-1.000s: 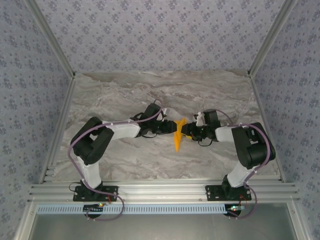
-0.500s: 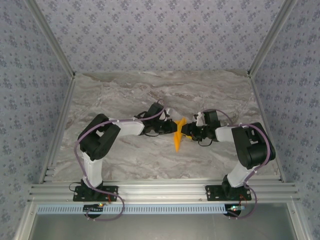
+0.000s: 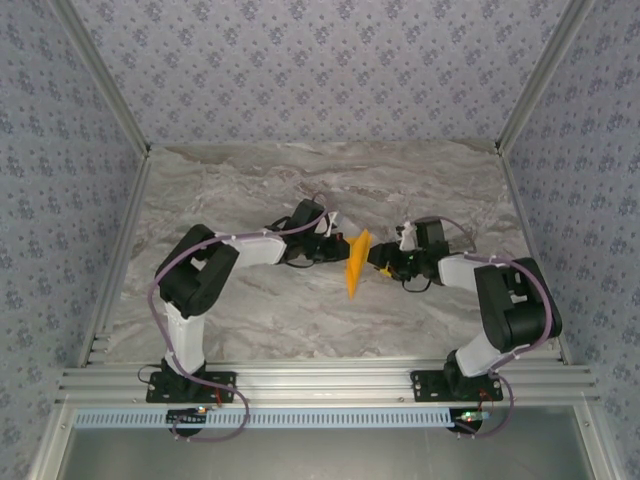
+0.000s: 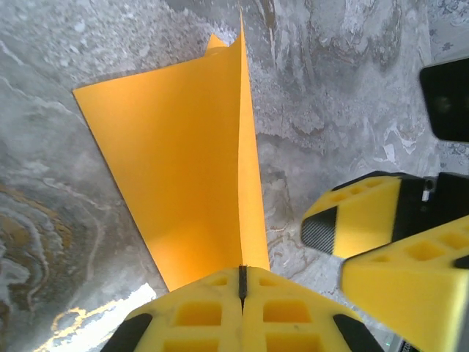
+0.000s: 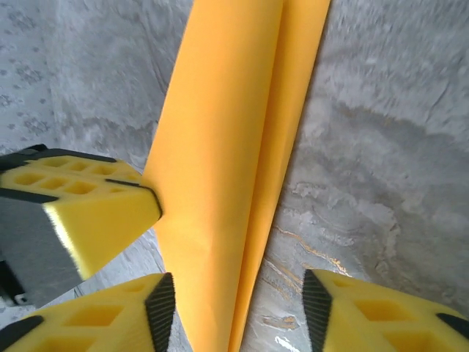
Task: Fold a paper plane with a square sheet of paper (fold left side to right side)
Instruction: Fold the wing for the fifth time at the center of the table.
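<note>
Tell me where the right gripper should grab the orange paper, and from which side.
Probably the middle of the orange paper, coming from the right, opposite the left gripper that pinches one end. The folded sheet runs edge-on between the open fingers of the right gripper, so closing flat on both faces should hold it.

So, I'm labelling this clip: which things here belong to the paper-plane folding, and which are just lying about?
Part of the job:
- folded orange-yellow sheet of paper
- left jaws, shut on it
- right jaws, open on either side of it

Just there:
- grey marbled table top
- patterned wallpaper walls
- aluminium frame rail
</note>
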`<state>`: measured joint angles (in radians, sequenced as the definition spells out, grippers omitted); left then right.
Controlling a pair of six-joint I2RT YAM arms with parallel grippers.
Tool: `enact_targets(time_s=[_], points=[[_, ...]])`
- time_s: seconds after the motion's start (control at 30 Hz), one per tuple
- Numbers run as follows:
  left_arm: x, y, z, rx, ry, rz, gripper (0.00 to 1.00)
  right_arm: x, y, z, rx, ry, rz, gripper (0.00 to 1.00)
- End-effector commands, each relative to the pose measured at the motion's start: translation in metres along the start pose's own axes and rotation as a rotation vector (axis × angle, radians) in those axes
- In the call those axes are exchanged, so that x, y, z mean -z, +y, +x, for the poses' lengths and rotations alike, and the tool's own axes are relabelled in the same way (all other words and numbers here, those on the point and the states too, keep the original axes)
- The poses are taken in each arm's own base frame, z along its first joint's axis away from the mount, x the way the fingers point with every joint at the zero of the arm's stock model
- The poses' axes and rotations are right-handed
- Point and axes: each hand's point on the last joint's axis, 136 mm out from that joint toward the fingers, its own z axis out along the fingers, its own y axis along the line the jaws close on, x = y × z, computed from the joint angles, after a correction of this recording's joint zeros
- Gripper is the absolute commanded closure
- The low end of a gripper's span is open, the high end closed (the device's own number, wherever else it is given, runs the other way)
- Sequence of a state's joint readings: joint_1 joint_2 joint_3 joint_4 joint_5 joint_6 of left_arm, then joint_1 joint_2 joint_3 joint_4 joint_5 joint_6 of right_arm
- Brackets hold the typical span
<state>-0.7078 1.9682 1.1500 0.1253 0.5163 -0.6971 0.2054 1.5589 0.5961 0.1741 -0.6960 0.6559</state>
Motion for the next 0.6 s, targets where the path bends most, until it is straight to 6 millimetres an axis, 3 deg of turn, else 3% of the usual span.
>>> enact_targets(time_s=[0.0,0.27,0.57], points=[[-0.002,-0.007,-0.004,-0.049,0.022,0.035,1.0,0.007,0.009,-0.011,0.003,-0.012,-0.025,0.41],[-0.004,-0.004,-0.004,-0.056,0.037,0.031,1.0,0.004,0.015,-0.037,-0.062,-0.05,0.015,0.18],[-0.004,-0.004,-0.004,-0.051,0.036,0.032,1.0,-0.015,0.016,-0.052,-0.102,-0.036,0.048,0.16]])
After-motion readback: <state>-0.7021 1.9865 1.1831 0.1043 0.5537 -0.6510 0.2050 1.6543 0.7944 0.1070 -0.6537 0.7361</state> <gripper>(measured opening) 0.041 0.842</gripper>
